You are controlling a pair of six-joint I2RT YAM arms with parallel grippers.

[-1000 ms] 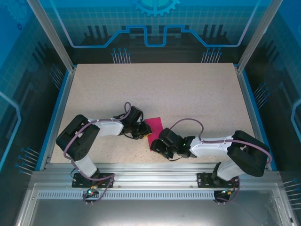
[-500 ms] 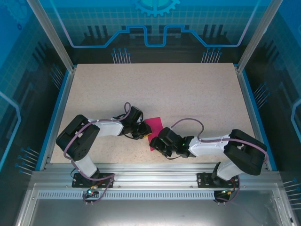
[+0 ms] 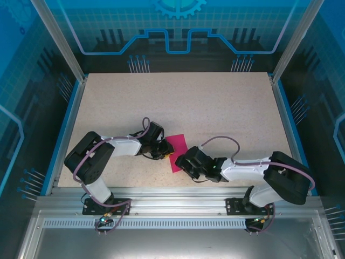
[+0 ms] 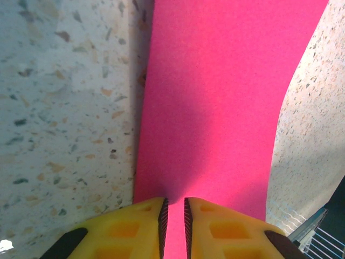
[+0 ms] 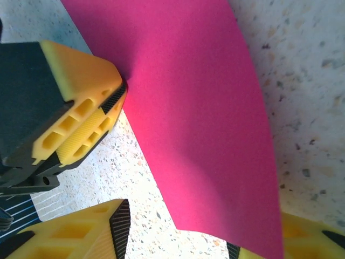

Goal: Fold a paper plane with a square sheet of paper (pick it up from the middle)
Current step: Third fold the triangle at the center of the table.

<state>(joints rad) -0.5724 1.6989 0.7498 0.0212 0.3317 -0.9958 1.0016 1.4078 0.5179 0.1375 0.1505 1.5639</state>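
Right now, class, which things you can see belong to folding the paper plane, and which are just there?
Belongs to the job: square sheet of paper, under the left gripper; right gripper, open around the sheet's corner.
Just there: speckled table; aluminium rail; blue backdrop.

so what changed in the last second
The right end effector edged slightly toward the back at the square sheet of paper, jaws open, its forearm sinking toward the table's near edge. The left end effector stayed resting on the sheet's edge, and the sheet barely shifted.
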